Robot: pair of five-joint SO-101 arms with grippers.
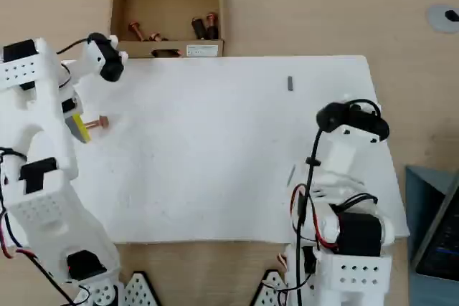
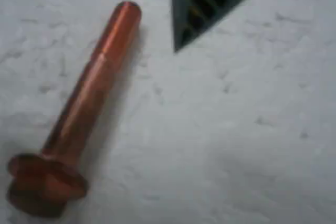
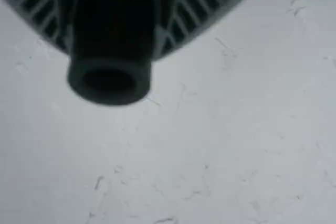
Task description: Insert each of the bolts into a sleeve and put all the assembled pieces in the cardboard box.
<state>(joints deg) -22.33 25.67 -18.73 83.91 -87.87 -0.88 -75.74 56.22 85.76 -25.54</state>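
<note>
Your right gripper (image 3: pixel 113 30) has its fingers (image 3: pixel 202 9) clamped on a dark sleeve (image 3: pixel 109 72). The copper bolt (image 2: pixel 79 119) lies free at mid-left of the high view, just beside the left gripper (image 1: pixel 80 128); I cannot tell its opening. Next, likely grasp the bolt and line it up with the sleeve's bore.

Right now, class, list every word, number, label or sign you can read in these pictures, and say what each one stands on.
White label on the front wall of the cardboard box: it carries print, but it is too small to read.
Copper bolt: no readable marking.
Dark sleeve: no readable marking.
No text in these pictures can be quoted.
</note>
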